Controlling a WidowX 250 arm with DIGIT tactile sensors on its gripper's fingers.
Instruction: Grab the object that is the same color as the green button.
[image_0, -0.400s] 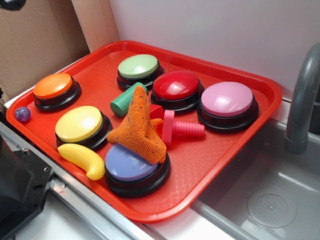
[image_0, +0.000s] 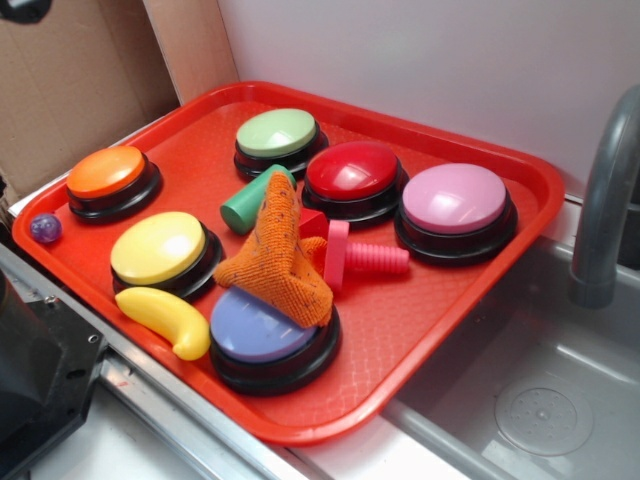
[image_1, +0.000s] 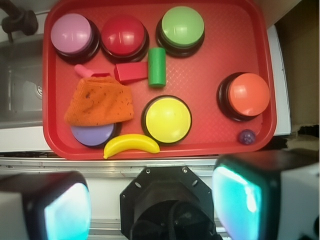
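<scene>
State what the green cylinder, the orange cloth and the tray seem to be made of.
Green cylinder: likely hard plastic, smooth, evenly coloured.
Orange cloth: knitted or woven fabric, with a coarse fuzzy texture that holds a peak.
Tray: probably moulded plastic, with a fine grid-textured surface and raised rim.

Green cylinder (image_0: 256, 201) lying beside green button (image_0: 276, 133)

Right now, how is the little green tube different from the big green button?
The green cylinder is darker green; the green button is paler. The cylinder is narrow and lies on its side, while the button is wide, domed, and sits upright on a black base. In the exterior view the orange cloth leans over one end of the cylinder; nothing covers the button. Both are green and rest near each other on the red tray.
</scene>
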